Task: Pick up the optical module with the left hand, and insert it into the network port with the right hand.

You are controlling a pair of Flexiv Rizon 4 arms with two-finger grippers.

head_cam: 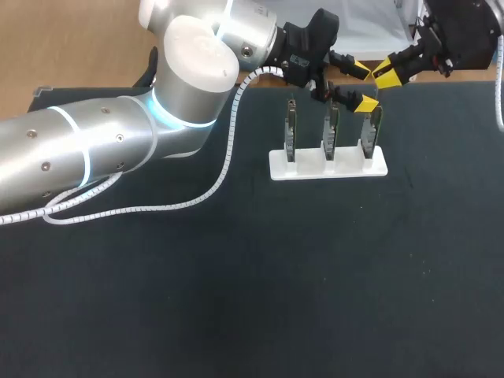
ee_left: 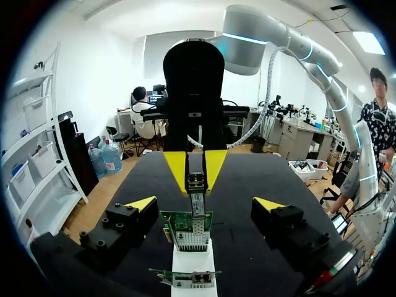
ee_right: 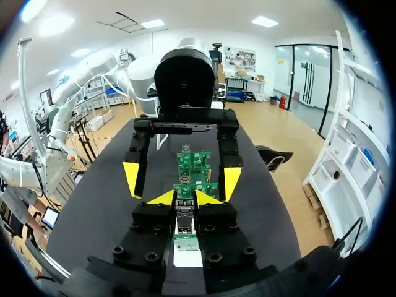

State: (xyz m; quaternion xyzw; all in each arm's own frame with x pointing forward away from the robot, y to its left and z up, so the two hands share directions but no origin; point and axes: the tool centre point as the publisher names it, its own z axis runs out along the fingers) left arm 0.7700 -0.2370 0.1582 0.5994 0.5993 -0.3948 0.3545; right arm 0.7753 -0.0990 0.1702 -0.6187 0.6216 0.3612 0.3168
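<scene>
Black table [head_cam: 236,299] fills the head view, with the big silver left arm [head_cam: 94,150] stretched in from the left and its white coiled cable [head_cam: 228,150] trailing onto the surface. Moving right, we reach a white stand [head_cam: 307,169] holding three green cards upright in a row, and all the action is at the right-hand card [head_cam: 371,130]. The left gripper [head_cam: 361,86] is released, its yellow tips spread wide to either side of that card and touching nothing. Between those tips sits the module [ee_left: 197,185], clamped in the right gripper [ee_right: 185,198], whose yellow tips pinch it from both sides. Its long axis stands upright, at a steep angle to the right gripper's fingers, in line with the card. The nose points down and meets the port [ee_left: 197,226] on the card's edge. How deep it sits, I can't tell. At far right, the black right arm [head_cam: 465,35] enters from the top corner.
</scene>
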